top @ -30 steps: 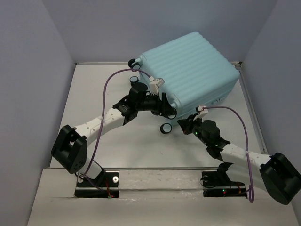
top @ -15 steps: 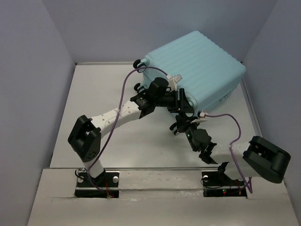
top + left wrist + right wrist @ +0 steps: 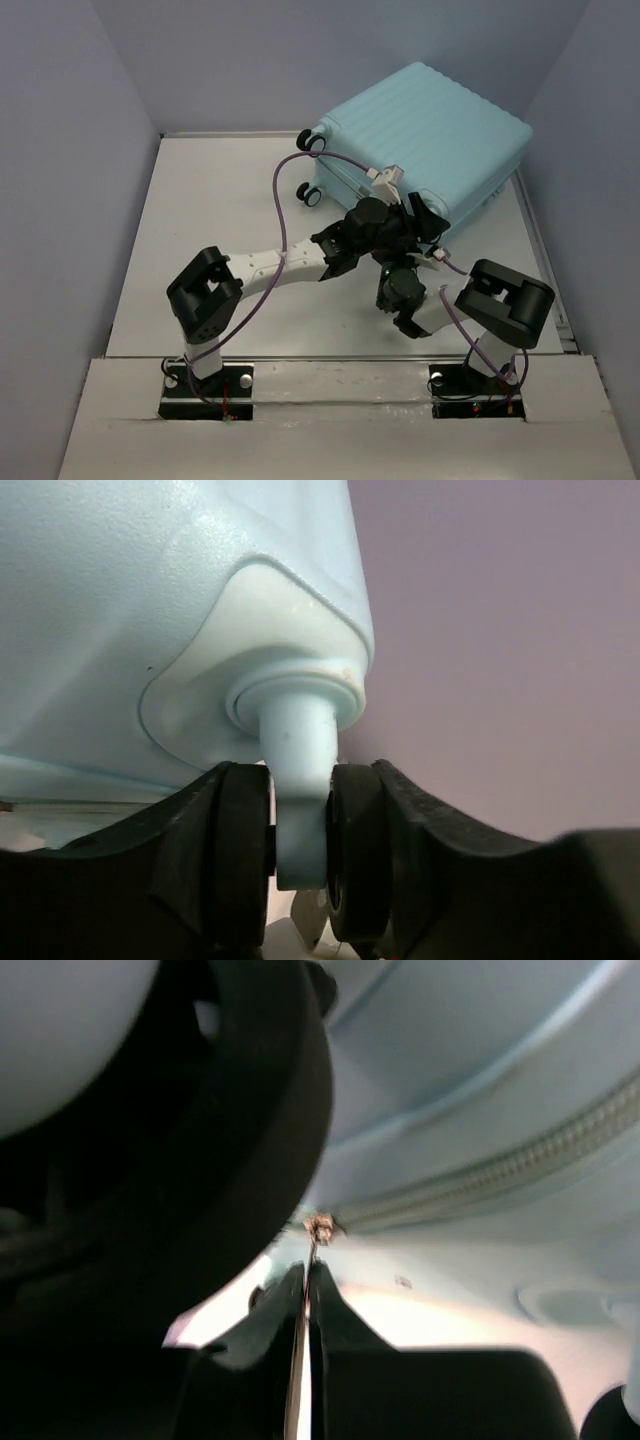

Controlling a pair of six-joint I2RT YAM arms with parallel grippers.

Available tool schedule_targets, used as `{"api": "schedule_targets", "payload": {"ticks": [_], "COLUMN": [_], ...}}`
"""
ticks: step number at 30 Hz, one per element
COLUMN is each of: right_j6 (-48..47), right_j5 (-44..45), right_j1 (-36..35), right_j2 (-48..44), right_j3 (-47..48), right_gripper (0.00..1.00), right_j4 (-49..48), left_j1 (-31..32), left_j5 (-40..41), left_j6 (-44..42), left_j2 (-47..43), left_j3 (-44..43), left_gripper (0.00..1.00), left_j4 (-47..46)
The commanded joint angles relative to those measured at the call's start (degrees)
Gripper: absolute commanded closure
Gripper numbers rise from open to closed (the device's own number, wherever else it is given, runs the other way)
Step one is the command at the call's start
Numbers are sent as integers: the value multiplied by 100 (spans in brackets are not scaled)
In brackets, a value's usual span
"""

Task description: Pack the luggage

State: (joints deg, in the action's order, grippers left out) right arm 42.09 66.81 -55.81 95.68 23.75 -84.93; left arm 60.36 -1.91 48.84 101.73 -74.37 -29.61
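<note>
Nearest to the bases, low under the near edge of the case: right gripper (image 3: 306,1295), pressed fully shut on a thin metal zip puller (image 3: 320,1226); seems to pinch it only by the tip.

Just beyond, a little higher: left gripper (image 3: 300,865), well over half wide, clamped from both sides on a small black double spinner wheel (image 3: 240,865), with the pale blue stem (image 3: 298,770) of that wheel upright in the middle; looks firm, but hard to tell how deep. Reaches over from the left base, very close to the right wrist.

Behind both grippers: large pale aqua-blue hard-shell ribbed suitcase, the luggage (image 3: 430,130), closed, at the far right of the pale worktop (image 3: 220,210), near the right wall; appears tipped up on its near side, cannot tell how much. Wheeled end towards the left, long axis from there to the far right corner.

From the right gripper, lies above and beyond; grey zip (image 3: 480,1175) leading away from the puller, up and to the right along the seam of the shell. Right arm the nearer one to the puller, already on it; left arm probably as anchor at the wheel.

Probably best to draw the puller along this zip line, not away from the shell; otherwise risk of slipping off the thin tab. Packing judged as hardly begun: not yet open, nothing to pack in view.
</note>
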Motion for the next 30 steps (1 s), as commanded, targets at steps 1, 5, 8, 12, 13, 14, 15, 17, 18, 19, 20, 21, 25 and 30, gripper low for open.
{"api": "schedule_targets", "payload": {"ticks": [1,5,8,12,13,14,15,17,18,19,20,21,25,30], "right_j6": [-649,-377,-26,265,161,90,81,107,55,63,54,45,1,2], "right_j5": [-3131,-2753,-2594,-2620,-2681,-2734,-2830,-2918,-2954,-2971,-2989,-3007,-3191,-3349], "right_j1": [-395,-395,-395,-395,-395,-395,-395,-395,-395,-395,-395,-395,-395,-395], "right_j2": [-268,-1100,-1840,-2439,-2536,-2745,-2878,-3107,-3212,-3248,-3266,-3284,-3319,-3442], "right_j3": [265,-835,-1397,-1645,-1724,-1716,-1681,-1584,-1584,-1601,-1627,-1636,-1636,-1549], "right_gripper": [93,93,93,93,93,93,93,93,93,93,93,93,93,93], "right_j4": [-1325,-659,778,1294,1338,1451,1905,2330,2453,2454,2446,2454,2577,2972], "left_j1": [873,408,-128,-945,-1199,-1733,-2008,-2808,-3045,-3265,-3624,-3767,-4278,-4287], "left_j5": [-1041,-637,-162,726,693,553,447,26,-19,-63,-3,67,-1139,-1795], "left_j6": [559,-923,-1797,-2572,-2590,-2633,-2660,-2756,-2948,-3098,-3265,-3397,-3924,-4593], "left_j2": [-609,-1646,-2699,-3475,-3598,-3834,-3941,-4091,-4152,-4153,-4109,-3952,-3416,-2432], "left_j3": [-465,-675,-737,-606,-362,-185,-1,474,572,686,826,854,1012,407], "left_gripper": [6,1,1,1,1,1,1,1,1,1,1,1,1,1], "left_j4": [-2772,-352,1260,2984,3257,3538,3619,3821,3874,3883,3866,3840,3033,2732]}}
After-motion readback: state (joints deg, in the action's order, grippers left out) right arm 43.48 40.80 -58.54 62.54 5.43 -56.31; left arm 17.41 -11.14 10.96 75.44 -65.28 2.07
